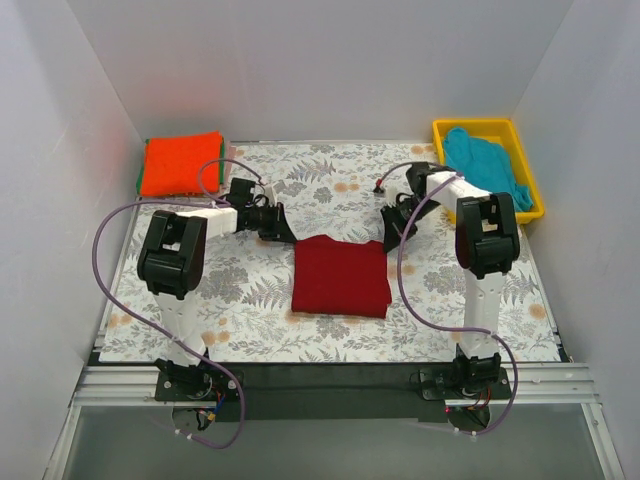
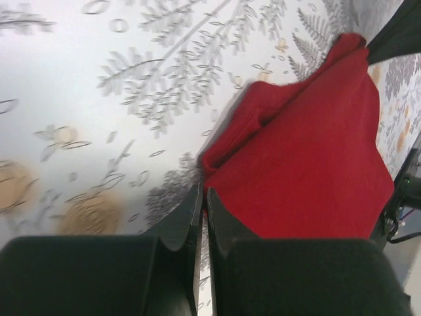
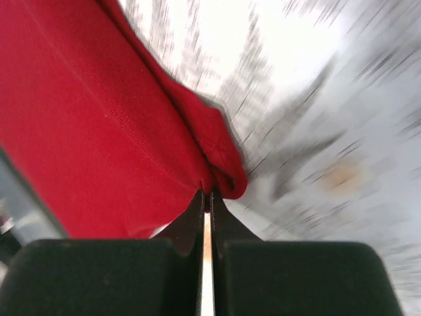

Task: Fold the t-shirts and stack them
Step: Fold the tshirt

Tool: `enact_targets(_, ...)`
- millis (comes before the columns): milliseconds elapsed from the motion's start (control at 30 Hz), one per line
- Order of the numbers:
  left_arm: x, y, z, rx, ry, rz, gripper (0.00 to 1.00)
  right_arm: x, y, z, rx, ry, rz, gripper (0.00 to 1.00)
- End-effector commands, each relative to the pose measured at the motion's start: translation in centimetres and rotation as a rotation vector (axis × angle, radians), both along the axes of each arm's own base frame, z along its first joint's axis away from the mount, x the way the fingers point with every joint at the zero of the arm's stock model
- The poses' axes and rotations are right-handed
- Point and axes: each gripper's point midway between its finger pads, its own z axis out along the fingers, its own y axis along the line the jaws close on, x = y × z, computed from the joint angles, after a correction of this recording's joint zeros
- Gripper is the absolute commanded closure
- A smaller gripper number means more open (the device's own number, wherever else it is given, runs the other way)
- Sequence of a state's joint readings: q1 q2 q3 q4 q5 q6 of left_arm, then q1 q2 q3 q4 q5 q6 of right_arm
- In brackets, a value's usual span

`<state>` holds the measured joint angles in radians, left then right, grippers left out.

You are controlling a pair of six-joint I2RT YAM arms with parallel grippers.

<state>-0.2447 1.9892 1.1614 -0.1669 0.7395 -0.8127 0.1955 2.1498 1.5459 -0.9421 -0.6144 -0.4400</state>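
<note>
A dark red t-shirt [image 1: 340, 276] lies folded into a rectangle in the middle of the floral mat. My left gripper [image 1: 284, 231] is at its far left corner, and in the left wrist view the jaws [image 2: 202, 195] are shut with the edge of the dark red t-shirt [image 2: 309, 158] pinched at their tips. My right gripper [image 1: 392, 236] is at the far right corner, shut [image 3: 206, 195] on a bunched fold of the dark red t-shirt [image 3: 92, 125]. A bright orange-red t-shirt [image 1: 180, 163] lies folded at the back left, with a green edge under it. A teal t-shirt [image 1: 485, 165] lies crumpled in the bin.
The yellow plastic bin [image 1: 443, 130] stands at the back right corner of the floral mat [image 1: 250, 300]. White walls close in the left, back and right sides. Purple cables loop beside both arms.
</note>
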Motion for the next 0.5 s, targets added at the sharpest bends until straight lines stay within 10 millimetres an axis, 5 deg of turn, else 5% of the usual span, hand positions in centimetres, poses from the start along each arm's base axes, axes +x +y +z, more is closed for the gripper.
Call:
enact_targets(0, 3.1, 1.6, 3.3, 0.003, -0.097, 0.068, 1.00, 5.5, 0.5, 0.2, -0.025, -0.178, -0.011, 0.99)
enact_targets(33, 3.4, 1.8, 3.5, -0.004, -0.092, 0.074, 0.98, 6.5, 0.9, 1.3, -0.005, -0.205, -0.014, 0.94)
enact_targets(67, 3.5, 1.8, 3.9, -0.020, -0.088, 0.076, 0.92, 6.6, 1.1, 2.2, 0.008, -0.216, -0.018, 0.73)
enact_targets(167, 3.3, 2.3, 7.0, -0.097, -0.087, 0.095, 0.71, 7.1, 1.2, 6.3, 0.057, -0.299, -0.029, 0.38)
enact_targets(300, 0.2, 2.4, 9.5, -0.160, -0.060, 0.097, 0.50, 4.3, 1.4, 10.0, 0.132, -0.310, -0.044, 0.34)
enact_targets(467, -5.5, 2.1, 7.6, -0.201, 0.101, 0.104, 0.44, -2.5, 1.4, 8.6, 0.189, -0.132, -0.051, 0.43)
